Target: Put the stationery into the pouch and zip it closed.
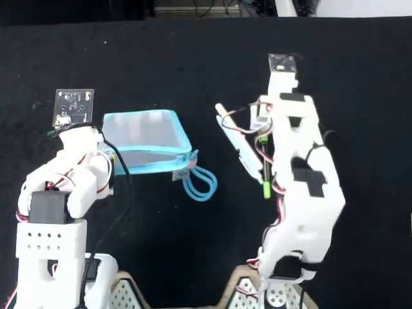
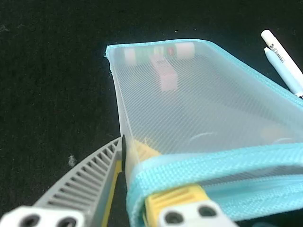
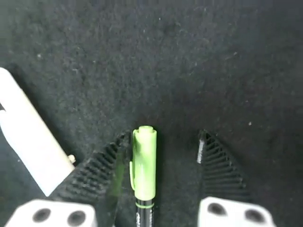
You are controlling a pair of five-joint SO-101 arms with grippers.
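- Step in hand: loading pens. Right gripper [image 3: 163, 139] straddles the green pen [image 3: 143, 161], fingers spread, not clamped. The pen lies on the worktop [image 1: 360, 77] against one finger.
- Left gripper [image 2: 130, 150]: fingers clenched on a corner of the pouch [image 2: 199, 109] at the zip band [image 2: 227, 163].
- Pouch is held up by the left gripper, well apart from the green pen.
- Inside, seen through the mesh: a few small pink and white blocks [image 2: 163, 71] at the far end. Can't identify them.
- Outside: white pen [image 2: 284, 49], pale blue pen [image 2: 286, 75] beside it, and the green one.
- Next: clamp the green pen, lift it, carry it to the zip side. Can't tell how wide the mouth gapes. Zipping not yet done.
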